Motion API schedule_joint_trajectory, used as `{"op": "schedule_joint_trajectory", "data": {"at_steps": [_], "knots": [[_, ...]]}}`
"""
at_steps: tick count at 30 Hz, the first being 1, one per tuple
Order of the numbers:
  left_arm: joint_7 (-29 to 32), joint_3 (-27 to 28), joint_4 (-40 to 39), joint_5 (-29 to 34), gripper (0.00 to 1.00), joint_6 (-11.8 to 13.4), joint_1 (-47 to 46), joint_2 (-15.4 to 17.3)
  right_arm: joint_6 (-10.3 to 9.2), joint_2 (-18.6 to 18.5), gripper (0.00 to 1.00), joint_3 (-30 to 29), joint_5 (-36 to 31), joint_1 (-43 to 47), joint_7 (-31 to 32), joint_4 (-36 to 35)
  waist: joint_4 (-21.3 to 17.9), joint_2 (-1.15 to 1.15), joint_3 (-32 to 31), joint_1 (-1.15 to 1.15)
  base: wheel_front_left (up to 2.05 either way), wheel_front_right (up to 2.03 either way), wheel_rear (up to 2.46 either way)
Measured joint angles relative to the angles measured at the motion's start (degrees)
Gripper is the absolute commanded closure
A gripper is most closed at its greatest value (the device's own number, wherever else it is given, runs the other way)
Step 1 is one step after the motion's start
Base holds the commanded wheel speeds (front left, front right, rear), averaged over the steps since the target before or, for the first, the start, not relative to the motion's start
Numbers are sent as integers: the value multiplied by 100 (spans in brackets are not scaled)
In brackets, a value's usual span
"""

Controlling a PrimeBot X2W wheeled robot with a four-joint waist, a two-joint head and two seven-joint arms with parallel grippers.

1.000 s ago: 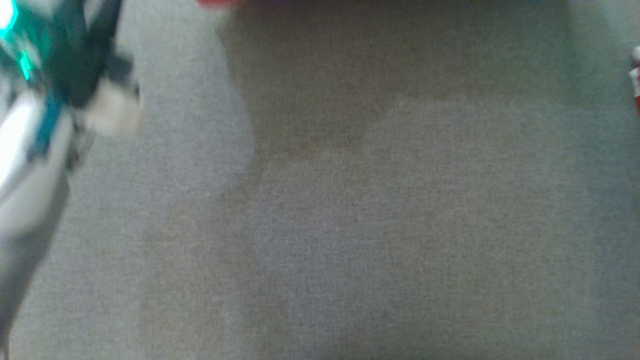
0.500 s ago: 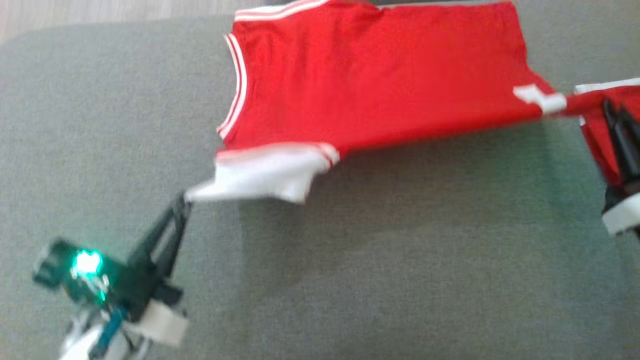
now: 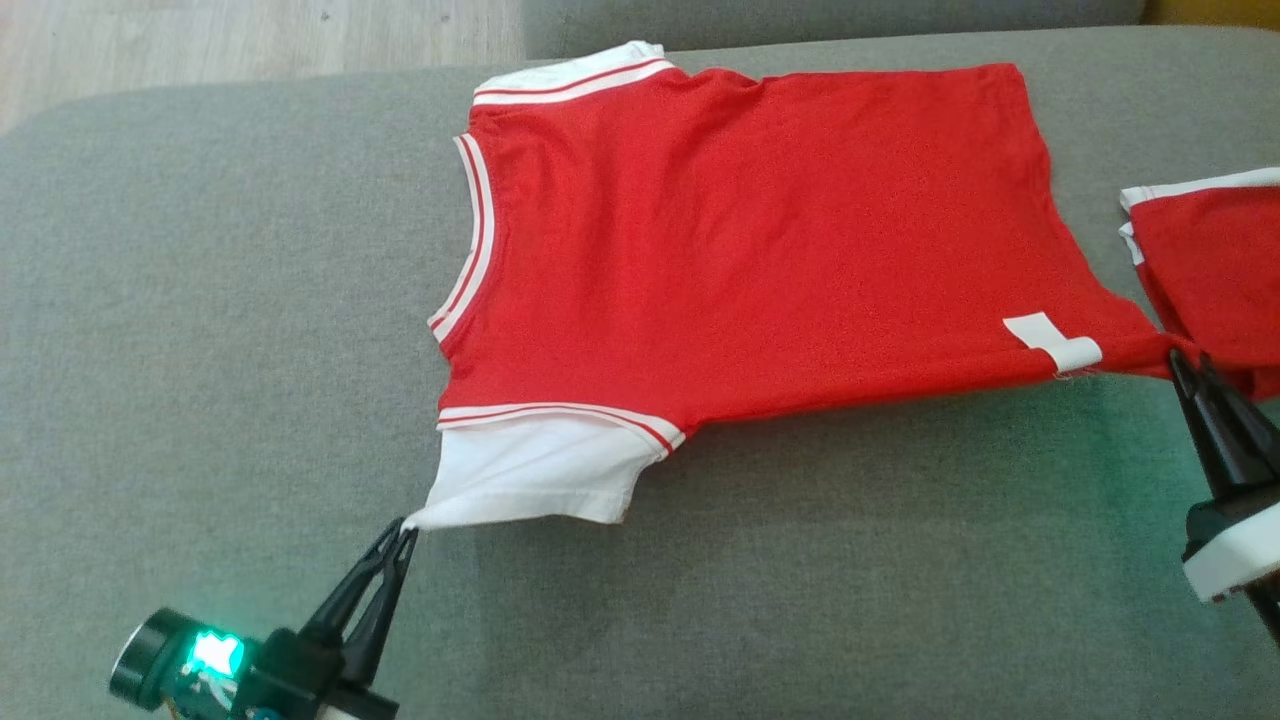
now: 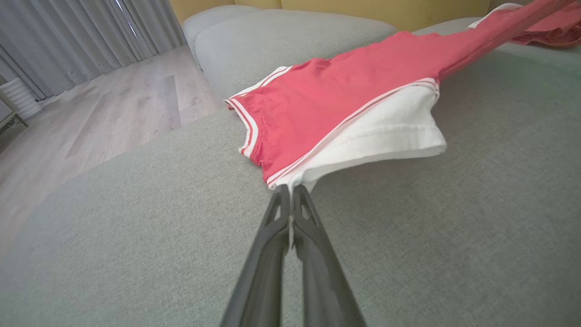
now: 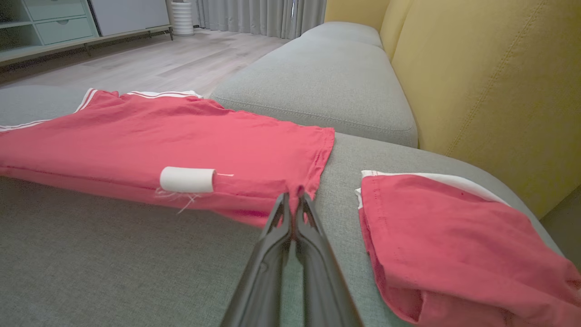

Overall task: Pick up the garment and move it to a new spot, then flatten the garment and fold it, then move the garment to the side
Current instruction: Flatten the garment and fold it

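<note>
The garment point(image 3: 760, 240) is a red T-shirt with white sleeves and striped trim, stretched out sideways over the grey sofa seat point(image 3: 200, 300). My left gripper point(image 3: 405, 530) is shut on the tip of its white sleeve point(image 4: 386, 136) at the lower left. My right gripper point(image 3: 1180, 358) is shut on the red hem corner at the right, beside a white label point(image 3: 1052, 342). The near edge of the shirt hangs lifted between the two grips; its far part rests on the cushion. In the wrist views each pair of fingers point(image 4: 290, 213) point(image 5: 292, 213) pinches cloth at the tips.
A second red garment point(image 5: 445, 236), folded, lies on the seat to the right of my right gripper. Yellow sofa back point(image 5: 490, 81) rises behind it. Another grey cushion point(image 5: 327, 77) and the wooden floor point(image 4: 113, 104) lie beyond the seat's edge.
The head camera has swung up from bare cushion to the shirt. Over the last half second both grippers keep hold, and the shirt looks drawn out flatter and nearer.
</note>
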Motion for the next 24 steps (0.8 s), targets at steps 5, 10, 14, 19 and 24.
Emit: {"op": "schedule_joint_trajectory", "data": {"at_steps": [5, 10, 14, 19, 24], "knots": [[23, 49, -74, 23, 100, -51, -326, 66, 0, 38, 100, 0, 0, -15, 0, -11, 1, 0, 151, 0, 0, 0, 0], [73, 111, 159, 221, 100, -374, -1469, 60, 0, 55, 100, 29, 0, -386, 0, 82, 8, 0, 461, 2, 0, 0, 0], [65, 182, 543, 220, 100, -538, -2153, -91, 0, 57, 100, 127, 0, -782, 0, 248, 6, 0, 689, 2, 0, 0, 0], [-97, 177, 1311, 347, 100, -761, -3098, -486, 0, 108, 100, 275, 0, -1345, 0, 414, -14, 0, 1082, 2, 0, 0, 0], [-297, 71, 2124, 485, 100, -1005, -3855, -734, 0, 163, 100, 423, 0, -1845, 1, 639, -74, 0, 1417, 3, 0, 0, 0]]}}
